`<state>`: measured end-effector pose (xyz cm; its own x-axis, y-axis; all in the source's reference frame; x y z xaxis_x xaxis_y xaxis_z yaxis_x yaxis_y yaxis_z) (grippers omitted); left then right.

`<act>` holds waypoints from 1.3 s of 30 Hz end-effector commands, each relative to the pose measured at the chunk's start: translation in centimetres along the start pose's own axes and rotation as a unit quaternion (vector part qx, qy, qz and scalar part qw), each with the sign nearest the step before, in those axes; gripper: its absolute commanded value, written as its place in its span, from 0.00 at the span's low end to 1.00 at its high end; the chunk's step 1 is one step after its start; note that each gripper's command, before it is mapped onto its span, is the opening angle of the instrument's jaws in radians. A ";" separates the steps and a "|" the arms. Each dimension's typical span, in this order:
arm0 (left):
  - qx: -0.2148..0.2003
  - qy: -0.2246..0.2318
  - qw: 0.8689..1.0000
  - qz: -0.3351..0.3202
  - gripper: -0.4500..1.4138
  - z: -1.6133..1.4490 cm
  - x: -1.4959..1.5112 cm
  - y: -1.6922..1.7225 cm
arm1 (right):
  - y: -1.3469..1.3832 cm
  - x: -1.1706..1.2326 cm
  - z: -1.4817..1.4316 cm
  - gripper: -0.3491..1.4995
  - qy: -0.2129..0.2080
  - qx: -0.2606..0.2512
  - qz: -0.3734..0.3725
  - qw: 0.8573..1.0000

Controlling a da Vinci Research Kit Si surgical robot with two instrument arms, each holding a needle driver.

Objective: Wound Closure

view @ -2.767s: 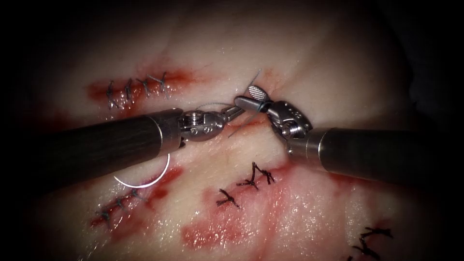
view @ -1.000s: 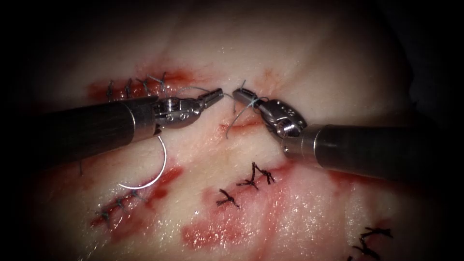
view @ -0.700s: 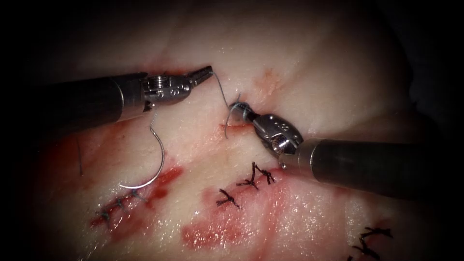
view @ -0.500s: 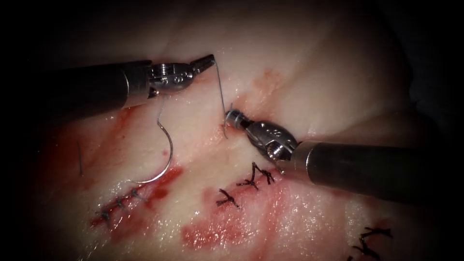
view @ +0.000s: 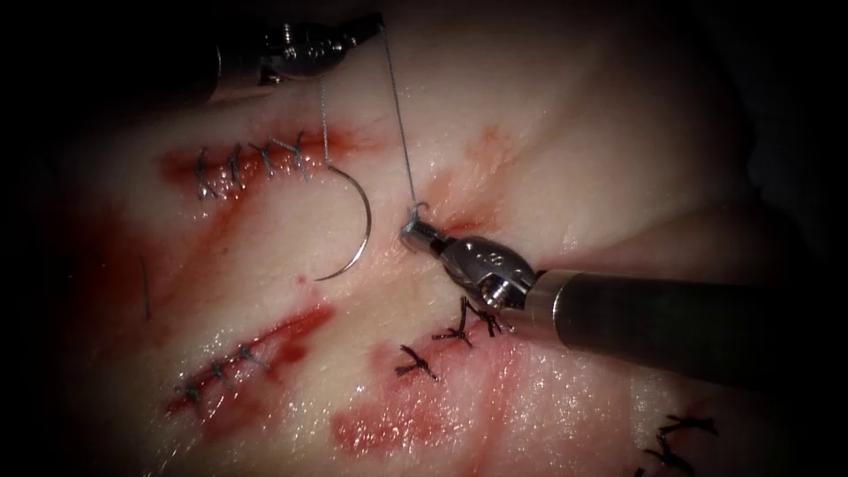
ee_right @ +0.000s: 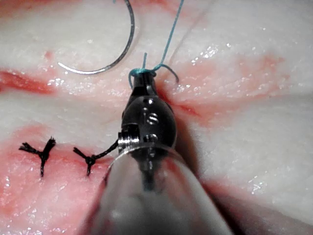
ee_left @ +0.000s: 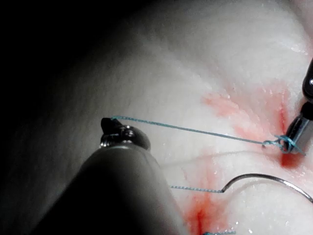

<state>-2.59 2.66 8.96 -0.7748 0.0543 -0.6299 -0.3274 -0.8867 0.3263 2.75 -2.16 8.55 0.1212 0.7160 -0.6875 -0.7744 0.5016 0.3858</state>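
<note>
My left tool, far and left of the cut, clamps the thread taut. My right tool pinches the thread's knotted end at the cut. The needle dangles free over the tissue, left of it.

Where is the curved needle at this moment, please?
In the endoscope view the needle hangs free on the thread, left of the cut, held by neither tool and not in the tissue, between the upper-left stitch row and the right tool.
</note>
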 end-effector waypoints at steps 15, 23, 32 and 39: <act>0.041 0.001 0.999 0.006 0.00 0.10 0.16 -0.71 | -0.16 -0.06 -0.11 0.00 -0.008 0.014 -0.025 1.000; 0.055 0.001 0.998 0.019 0.00 0.11 0.21 -0.94 | -0.15 -0.07 -0.10 0.00 -0.011 0.014 -0.043 0.999; 0.066 0.000 0.998 0.021 0.00 0.18 0.21 -1.16 | -0.14 -0.13 -0.07 0.00 -0.022 0.028 -0.074 0.997; 0.077 -0.005 0.997 0.025 0.00 0.22 0.21 -1.31 | -0.14 -0.18 -0.03 0.00 -0.029 0.061 -0.108 0.992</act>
<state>-2.39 3.83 8.54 -0.8004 0.0176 -0.5992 -0.3640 -0.8085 0.4624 2.72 -2.39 8.55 0.3172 0.6099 -0.7262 -0.6456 0.6998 0.3057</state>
